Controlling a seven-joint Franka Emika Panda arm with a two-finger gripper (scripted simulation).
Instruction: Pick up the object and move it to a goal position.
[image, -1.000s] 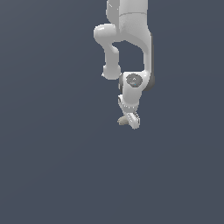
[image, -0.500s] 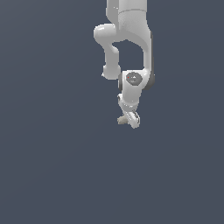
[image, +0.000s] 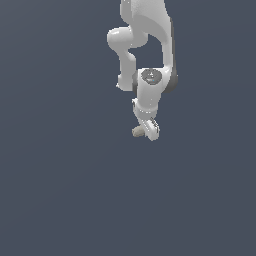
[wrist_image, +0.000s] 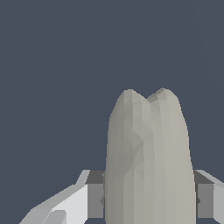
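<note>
The object is a lumpy, matte beige-grey stone-like thing. In the wrist view it fills the space between my two fingers and touches both pads. In the exterior view it shows as a small beige lump sticking out at the tip of the white gripper, towards the exterior view's left. My gripper is shut on it and hangs below the white arm over the plain dark grey ground.
The gripper with the object in it has moved slightly upward in the exterior view. The grip on the object has not changed.
</note>
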